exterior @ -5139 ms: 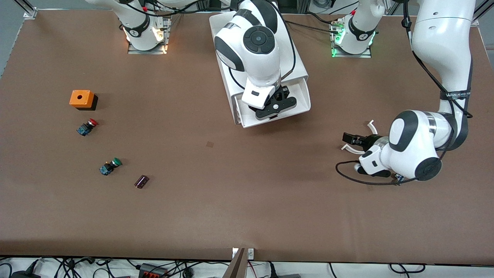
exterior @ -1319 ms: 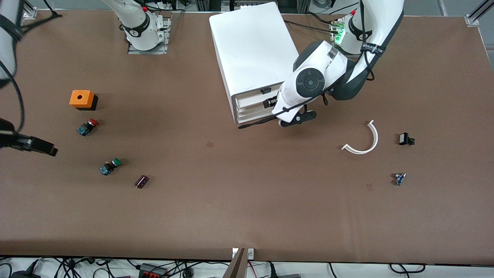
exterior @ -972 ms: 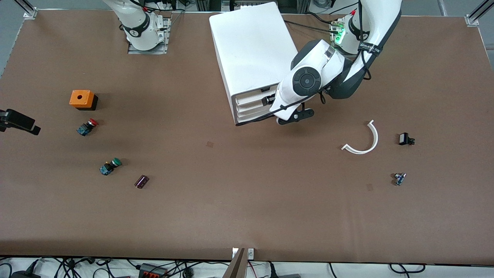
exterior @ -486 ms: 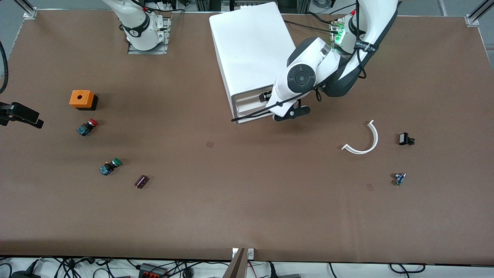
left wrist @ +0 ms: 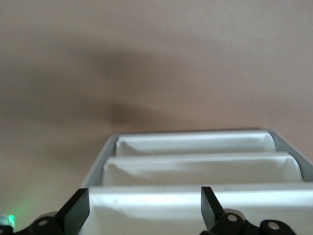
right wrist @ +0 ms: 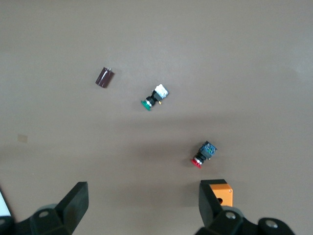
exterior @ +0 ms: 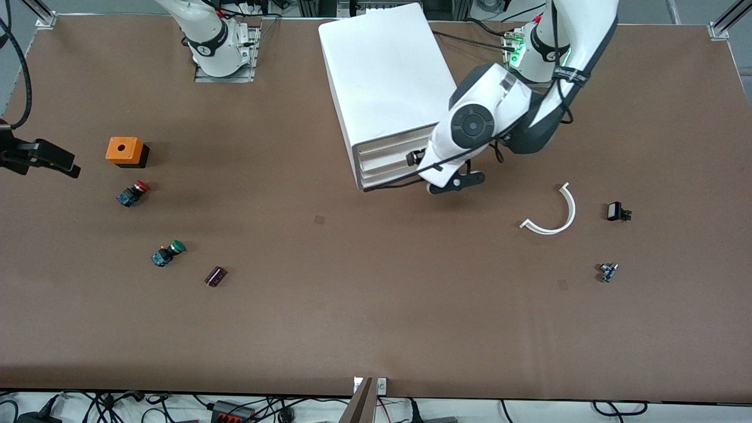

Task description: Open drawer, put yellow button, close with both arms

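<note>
Left claw (exterior: 414,157) up against the front of the white cabinet (exterior: 385,70), fingers (left wrist: 78,211) spread wide apart, clamped on nothing. Between those fingers in the left wrist view, the nearest of three stacked drawer fronts (left wrist: 195,171); in the front view, all three fronts about level with one another.

Right claw (exterior: 54,160) up over the edge of the table (exterior: 376,329) at the right arm's end, fingers (right wrist: 77,197) also apart and holding nothing.

Below the right claw, closest to it: an orange box (exterior: 124,150) with a round hole on top. Next out from the claw, a red-capped switch (exterior: 133,192), then a green-capped switch (exterior: 167,252), then a small dark cylinder (exterior: 215,276), each well apart from the others.

Toward the left arm's end from the left claw: a white curved strip (exterior: 552,211), a small black part (exterior: 615,211) and a small blue part (exterior: 608,271), all lying apart.

Yellow button: not visible in any view, so impossible to tell where.
</note>
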You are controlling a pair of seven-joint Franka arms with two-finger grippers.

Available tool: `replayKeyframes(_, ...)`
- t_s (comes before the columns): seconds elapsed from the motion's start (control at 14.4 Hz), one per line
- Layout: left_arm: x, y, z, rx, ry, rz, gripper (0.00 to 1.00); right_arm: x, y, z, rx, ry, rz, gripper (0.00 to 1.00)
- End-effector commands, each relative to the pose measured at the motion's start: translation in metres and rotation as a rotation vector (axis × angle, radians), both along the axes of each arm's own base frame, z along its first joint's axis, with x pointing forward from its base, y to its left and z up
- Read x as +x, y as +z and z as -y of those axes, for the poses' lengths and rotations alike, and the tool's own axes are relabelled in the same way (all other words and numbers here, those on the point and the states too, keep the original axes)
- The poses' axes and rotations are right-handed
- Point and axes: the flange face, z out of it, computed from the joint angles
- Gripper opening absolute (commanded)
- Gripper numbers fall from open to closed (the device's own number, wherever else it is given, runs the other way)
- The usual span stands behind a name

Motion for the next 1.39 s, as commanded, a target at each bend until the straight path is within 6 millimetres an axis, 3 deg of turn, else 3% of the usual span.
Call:
replayKeyframes(0.0,0.031,0.024,-0.034,-0.004,-0.068,0.077,1.00,-0.034,-0.004,-0.001,-0.014,0.024,0.008,1.00)
replayKeyframes(0.21,0.059,0.053,-0.062,0.015,-0.176,0.153,1.00,-0.040,-0.011,-0.001,-0.013,0.025,0.009,1.00)
replayKeyframes(0.49,0.080,0.099,-0.085,0.069,-0.323,0.201,1.00,-0.042,-0.007,-0.002,-0.011,0.028,0.008,1.00)
replayKeyframes(0.83,0.109,0.163,-0.175,0.032,-0.410,0.170,1.00,-0.043,-0.006,-0.002,-0.002,0.025,-0.012,1.00)
replayKeyframes(1.11,0.093,0.215,-0.233,0.034,-0.472,0.203,1.00,-0.041,-0.011,-0.008,-0.008,0.039,-0.017,1.00)
replayKeyframes(1.25,0.073,0.231,-0.266,-0.007,-0.448,0.218,1.00,-0.040,-0.013,-0.010,-0.009,0.043,-0.023,1.00)
replayKeyframes(1.32,0.062,0.235,-0.272,-0.002,-0.447,0.244,1.00,-0.040,-0.013,-0.009,-0.009,0.041,-0.020,1.00)
